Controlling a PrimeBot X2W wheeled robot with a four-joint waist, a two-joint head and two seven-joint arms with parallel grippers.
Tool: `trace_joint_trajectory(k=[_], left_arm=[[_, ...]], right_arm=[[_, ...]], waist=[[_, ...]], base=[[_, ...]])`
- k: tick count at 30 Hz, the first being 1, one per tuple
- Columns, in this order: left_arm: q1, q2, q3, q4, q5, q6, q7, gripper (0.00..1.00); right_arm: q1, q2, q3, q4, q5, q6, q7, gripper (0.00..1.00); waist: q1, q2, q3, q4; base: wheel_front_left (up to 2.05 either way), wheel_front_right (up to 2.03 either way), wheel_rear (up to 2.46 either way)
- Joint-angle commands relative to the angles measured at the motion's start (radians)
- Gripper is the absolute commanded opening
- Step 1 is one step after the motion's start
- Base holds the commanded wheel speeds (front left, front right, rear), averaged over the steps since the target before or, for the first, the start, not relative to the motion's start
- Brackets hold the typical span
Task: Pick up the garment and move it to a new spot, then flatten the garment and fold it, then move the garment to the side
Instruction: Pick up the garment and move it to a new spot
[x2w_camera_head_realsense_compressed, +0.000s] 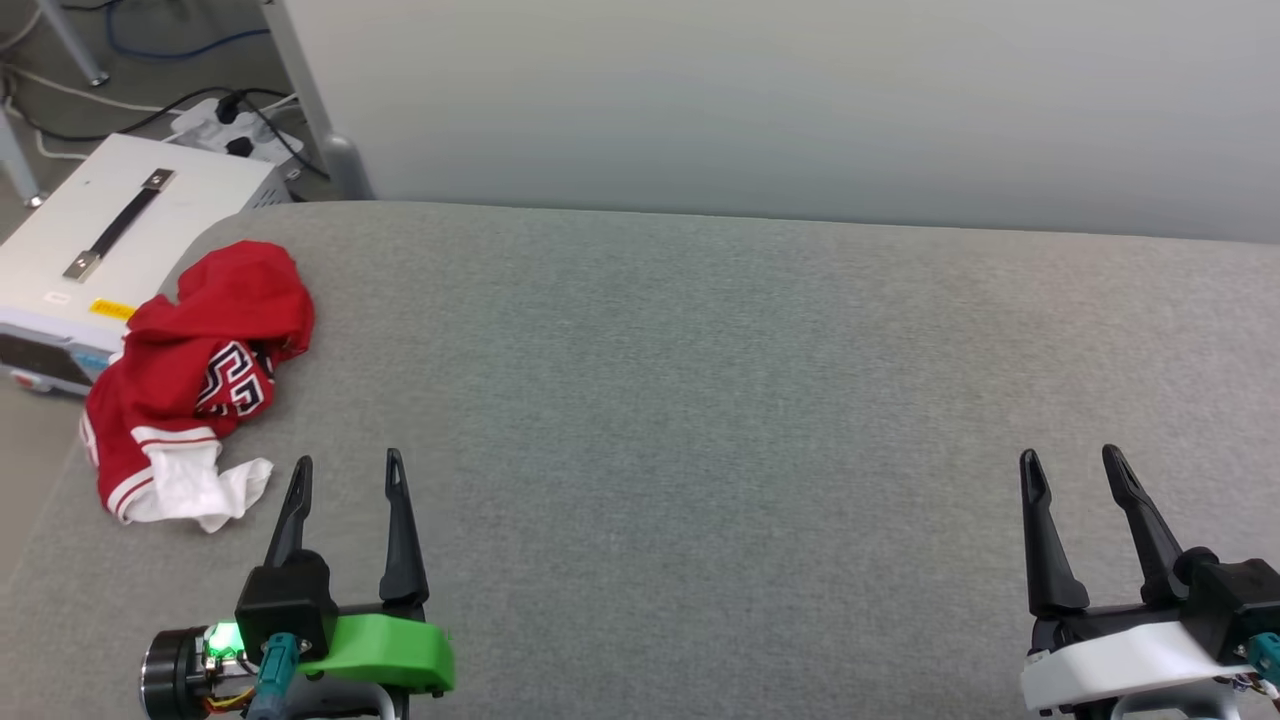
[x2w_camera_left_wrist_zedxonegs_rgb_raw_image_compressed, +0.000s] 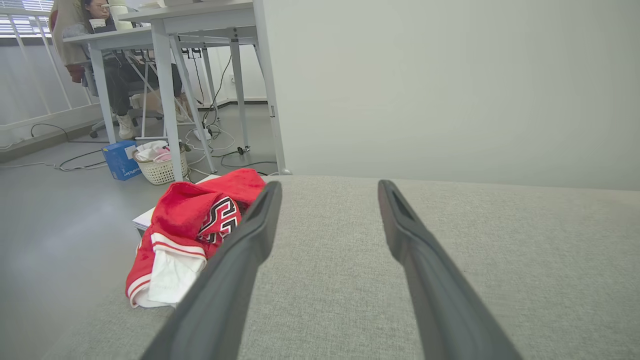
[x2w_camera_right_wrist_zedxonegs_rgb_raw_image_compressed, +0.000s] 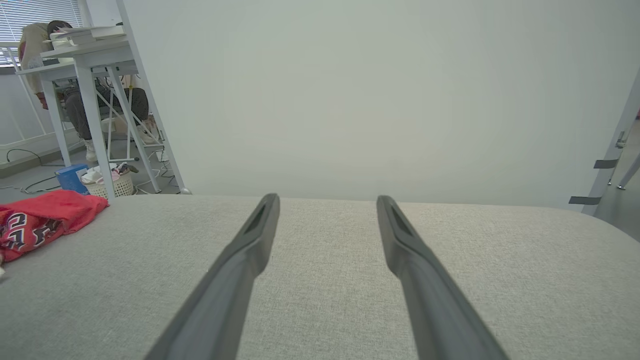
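The garment (x2w_camera_head_realsense_compressed: 195, 375) is a red jersey with a white sleeve and black lettering, crumpled in a heap at the far left edge of the grey table (x2w_camera_head_realsense_compressed: 700, 400). Part of it hangs over that edge. My left gripper (x2w_camera_head_realsense_compressed: 347, 465) hovers open just right of and nearer than the heap, with nothing between its fingers. In the left wrist view the garment (x2w_camera_left_wrist_zedxonegs_rgb_raw_image_compressed: 190, 230) lies left of the left finger (x2w_camera_left_wrist_zedxonegs_rgb_raw_image_compressed: 250, 235). My right gripper (x2w_camera_head_realsense_compressed: 1072, 460) stands open at the lower right, far from the cloth. The right wrist view catches the garment (x2w_camera_right_wrist_zedxonegs_rgb_raw_image_compressed: 45, 220) at its left edge.
A white box (x2w_camera_head_realsense_compressed: 120, 240) with a black handle sits on the floor beyond the table's left edge, with a power strip (x2w_camera_head_realsense_compressed: 235, 125) and cables behind it. A pale wall panel (x2w_camera_head_realsense_compressed: 800, 100) runs along the table's far side. A seated person (x2w_camera_left_wrist_zedxonegs_rgb_raw_image_compressed: 90, 30), a desk and a basket (x2w_camera_left_wrist_zedxonegs_rgb_raw_image_compressed: 160, 165) are further off.
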Motion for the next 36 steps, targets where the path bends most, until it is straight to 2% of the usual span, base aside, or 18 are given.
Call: trace_joint_trajectory(k=[1,24,32,36], left_arm=[[0.013,-0.004,0.004,0.001,-0.001,0.008,-0.01,1.0],[-0.007,-0.004,0.063,0.015,-0.06,0.02,-0.033,1.0],[-0.003,-0.004,0.079,0.022,-0.094,0.019,-0.033,1.0],[-0.003,-0.004,0.085,0.02,-0.104,0.01,-0.034,1.0]], right_arm=[[0.013,0.0,0.003,-0.009,-0.003,0.0,-0.013,1.0],[-0.003,0.0,0.046,-0.021,-0.035,-0.001,-0.036,1.0],[-0.01,0.0,0.062,-0.019,-0.05,-0.001,-0.036,1.0],[-0.008,0.0,0.065,-0.019,-0.051,-0.001,-0.036,1.0]], waist=[[0.0,0.0,0.007,0.037],[0.0,0.0,0.061,0.349],[0.0,0.0,0.067,0.421],[0.0,0.0,0.067,0.427]], base=[[0.0,0.0,0.0],[0.0,0.0,0.0],[0.0,0.0,0.0],[0.0,0.0,0.0]])
